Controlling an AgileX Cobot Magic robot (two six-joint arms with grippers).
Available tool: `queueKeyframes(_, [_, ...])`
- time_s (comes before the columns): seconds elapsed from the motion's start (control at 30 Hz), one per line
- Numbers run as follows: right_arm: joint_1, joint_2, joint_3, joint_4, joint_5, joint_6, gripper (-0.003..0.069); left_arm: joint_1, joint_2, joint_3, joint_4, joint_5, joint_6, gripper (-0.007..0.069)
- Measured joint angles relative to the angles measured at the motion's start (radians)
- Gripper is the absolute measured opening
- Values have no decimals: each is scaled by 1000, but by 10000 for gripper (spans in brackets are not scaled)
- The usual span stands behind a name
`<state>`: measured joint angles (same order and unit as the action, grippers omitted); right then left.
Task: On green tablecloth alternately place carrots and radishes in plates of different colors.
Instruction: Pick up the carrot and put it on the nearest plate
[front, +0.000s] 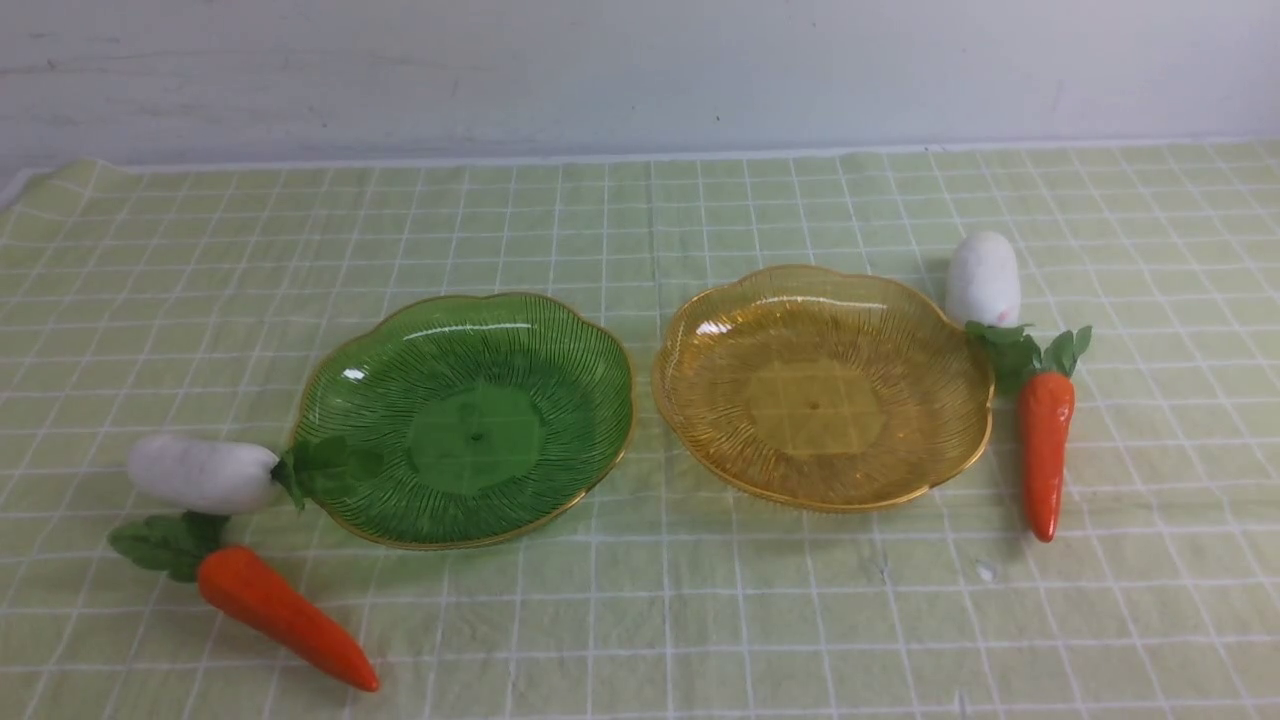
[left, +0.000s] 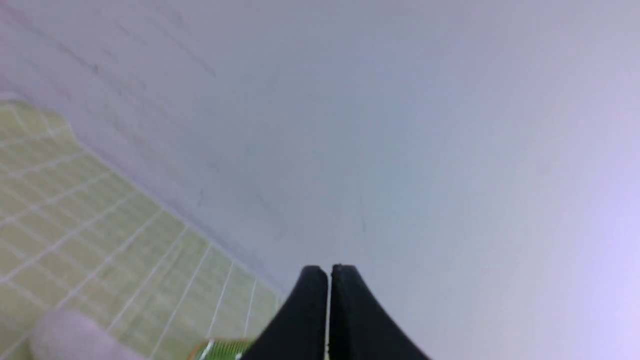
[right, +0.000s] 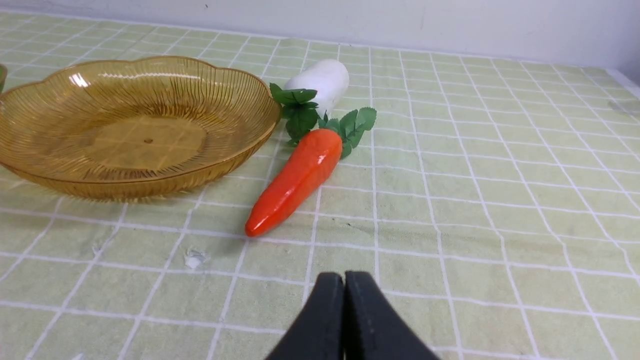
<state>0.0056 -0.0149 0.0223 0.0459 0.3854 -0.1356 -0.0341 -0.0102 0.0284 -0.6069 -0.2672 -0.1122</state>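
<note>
In the front view, a green tablecloth (front: 650, 620) with a white grid covers the worktop, running back to a pale wall (front: 640, 70) across the top of the frame. A translucent green plate (front: 475, 440) with a gold rim sits left of centre, and an amber plate (front: 815, 405), also gold-rimmed, sits right of centre; both are empty. At the left of the frame lies a white radish (front: 205, 474), its leaves reaching over the green plate's rim. Below it, at the lower left, an orange carrot (front: 285, 612) slants with its tip toward the bottom of the frame. At the upper right, another white radish (front: 984, 280) lies just beside the amber plate, leaves toward the viewer. Just below it, the second orange carrot (front: 1046, 455) points its tip down the frame. The left hand (left: 330, 272) and the right hand (right: 350, 280) each have their fingers together, holding nothing.
</note>
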Motion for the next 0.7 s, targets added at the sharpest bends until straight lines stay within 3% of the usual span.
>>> queueKeyframes(0.07, [0,0,0,8,-4,0,-14,0,0,-15,-7,-46,-2,-8])
queueKeyframes(0.2, [0,0,8,128,-85,29,-14,0,0,-137,38,32,2,-8])
queueKeyframes(0.27, [0,0,8,294,-200,79,-14,0,46,-309,116,184,33,-8])
queueKeyframes(0.37, [0,0,8,461,-295,128,-14,0,196,-519,188,442,54,-8])
queueKeyframes(0.4, [0,0,8,485,-307,136,-14,0,209,-534,194,465,55,-8])
queueKeyframes(0.47, [0,0,8,628,-366,151,-14,0,406,-707,261,765,58,-8])
queueKeyframes(0.57, [0,0,8,725,-401,151,-14,0,662,-842,337,1079,56,-8])
queueKeyframes(0.7, [0,0,8,778,-444,151,-14,0,887,-868,399,1212,48,-8])
